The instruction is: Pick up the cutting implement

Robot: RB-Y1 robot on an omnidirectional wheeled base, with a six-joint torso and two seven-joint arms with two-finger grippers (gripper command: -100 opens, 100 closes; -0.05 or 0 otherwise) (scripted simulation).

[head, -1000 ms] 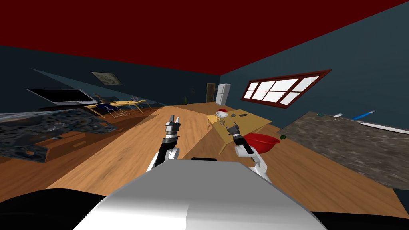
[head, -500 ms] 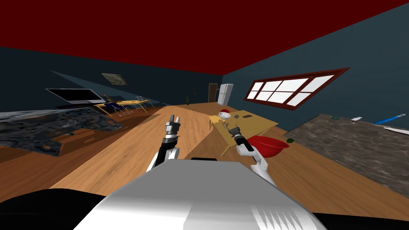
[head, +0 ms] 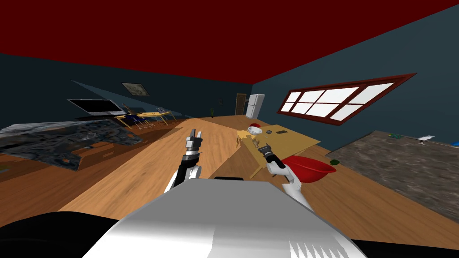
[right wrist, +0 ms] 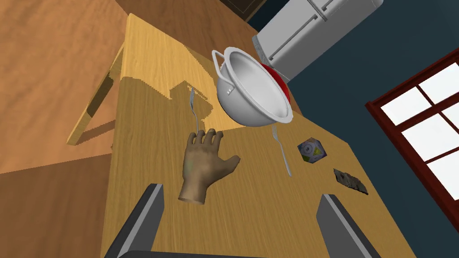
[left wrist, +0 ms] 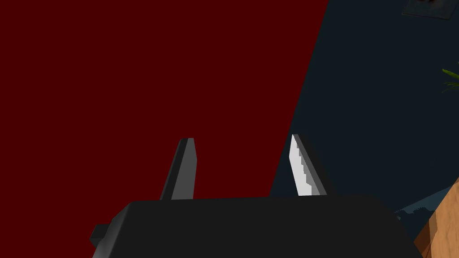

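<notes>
Two thin grey forks (right wrist: 194, 109) lie on the yellow wood-grain worktop (right wrist: 148, 112), near a brown glove (right wrist: 204, 165) and a round white pot (right wrist: 253, 96). A dark rough shard (right wrist: 350, 181), flat and long, lies near a many-sided ball (right wrist: 311, 150), with one end toward it. I cannot tell if it is the cutter. The right claw (right wrist: 242, 193) hangs above, spread and empty. The left claw (left wrist: 240, 138) is also spread.

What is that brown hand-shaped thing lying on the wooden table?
It looks like a brown hand, or a glove, mottled and ending at the wrist. Four fingers and a thumb are spread. It lies flat on the light wooden table, just ahead of the right gripper, whose fingers stand open. Its fingertips reach the handle end of a thin grey fork.
</notes>
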